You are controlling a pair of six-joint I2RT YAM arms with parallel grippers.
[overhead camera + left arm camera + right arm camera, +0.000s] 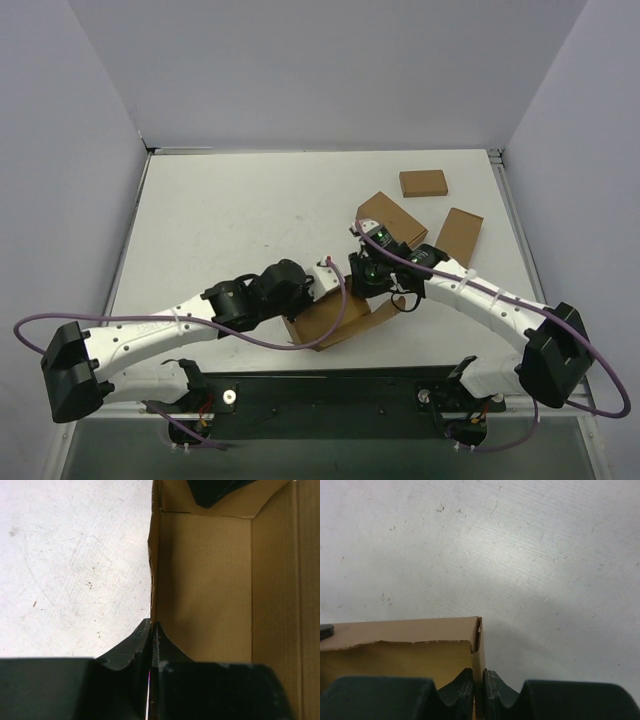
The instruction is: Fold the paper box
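The paper box (335,318) is a brown cardboard blank, partly folded, lying near the table's front middle between both arms. My left gripper (327,277) is shut on its raised left side wall (153,580); the box floor (205,590) and far wall show in the left wrist view. My right gripper (372,262) is shut on another upright wall (479,650) near a corner; its fingers (465,692) pinch the cardboard from both sides.
Three smaller ready-made brown boxes lie on the white table: one (423,183) at the back right, one (458,235) further right, one (390,215) just behind my right gripper. A purple cable (300,345) loops over the left arm.
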